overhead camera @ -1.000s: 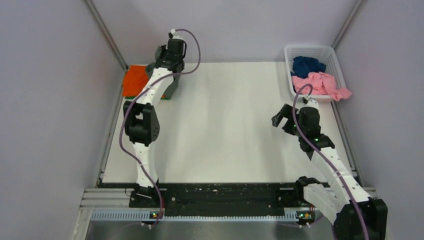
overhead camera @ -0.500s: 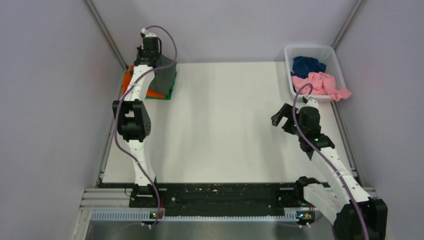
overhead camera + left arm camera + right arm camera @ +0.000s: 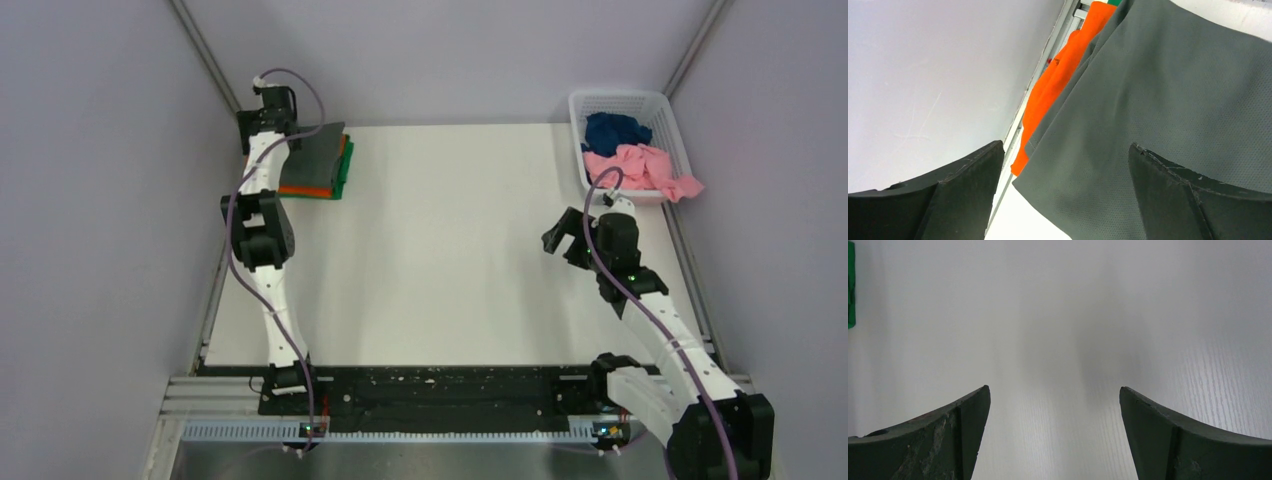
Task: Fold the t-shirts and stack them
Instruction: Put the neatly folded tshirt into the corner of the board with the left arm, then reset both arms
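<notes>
A folded dark grey t-shirt (image 3: 316,155) lies on top of an orange t-shirt (image 3: 304,189) and a green t-shirt (image 3: 343,172) at the table's far left corner. My left gripper (image 3: 268,112) hovers over the stack's left edge, by the wall. In the left wrist view it (image 3: 1065,146) is open, with the grey t-shirt (image 3: 1158,100) and the orange one (image 3: 1058,85) below it and nothing between its fingers. A navy t-shirt (image 3: 612,130) and a pink t-shirt (image 3: 645,168) lie crumpled in the basket. My right gripper (image 3: 560,236) is open over bare table (image 3: 1053,389).
The white lattice basket (image 3: 618,99) stands at the far right corner, with pink cloth hanging over its near rim. Grey walls and metal rails close in both sides. A sliver of green cloth (image 3: 850,285) shows at the left edge of the right wrist view.
My left gripper carried the dark grey t-shirt left onto the orange and green ones, then opened and let it go. The right arm has not moved.
</notes>
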`<action>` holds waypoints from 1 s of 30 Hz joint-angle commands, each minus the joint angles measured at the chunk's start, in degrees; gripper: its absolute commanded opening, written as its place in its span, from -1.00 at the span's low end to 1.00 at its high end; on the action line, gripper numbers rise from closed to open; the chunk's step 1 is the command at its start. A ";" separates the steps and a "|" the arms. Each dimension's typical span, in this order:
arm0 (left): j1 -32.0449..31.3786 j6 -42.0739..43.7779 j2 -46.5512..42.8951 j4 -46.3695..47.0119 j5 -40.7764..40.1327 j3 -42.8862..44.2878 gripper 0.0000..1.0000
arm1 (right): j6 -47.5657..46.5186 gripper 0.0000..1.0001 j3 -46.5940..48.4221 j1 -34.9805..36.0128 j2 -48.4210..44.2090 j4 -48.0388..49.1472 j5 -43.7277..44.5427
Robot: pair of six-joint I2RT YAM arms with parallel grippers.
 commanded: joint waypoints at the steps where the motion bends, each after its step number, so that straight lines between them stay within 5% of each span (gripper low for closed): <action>1: -0.37 -6.22 -5.94 -0.54 -0.67 1.45 0.98 | -0.98 0.97 1.00 -0.30 -0.11 0.26 -0.20; 9: -0.75 -19.54 -22.19 3.77 19.05 -16.45 0.98 | -0.72 0.98 1.07 -0.32 -3.55 -1.82 -0.25; 14: -3.57 -32.26 -36.63 18.72 33.15 -39.81 0.98 | -1.46 0.97 1.14 -0.32 -3.29 -1.27 -4.46; 20: -21.25 -31.63 -53.00 17.99 18.83 -58.05 0.97 | -2.85 0.98 0.95 -0.28 -6.33 -3.33 -2.47; 24: -30.74 -34.15 -64.89 20.60 19.17 -75.61 0.97 | -3.96 0.98 1.76 -0.27 -8.51 -8.82 0.00; 30: -36.47 -36.52 -79.01 15.80 12.07 -89.37 0.97 | -1.25 0.98 0.29 -0.30 -10.51 -11.69 6.48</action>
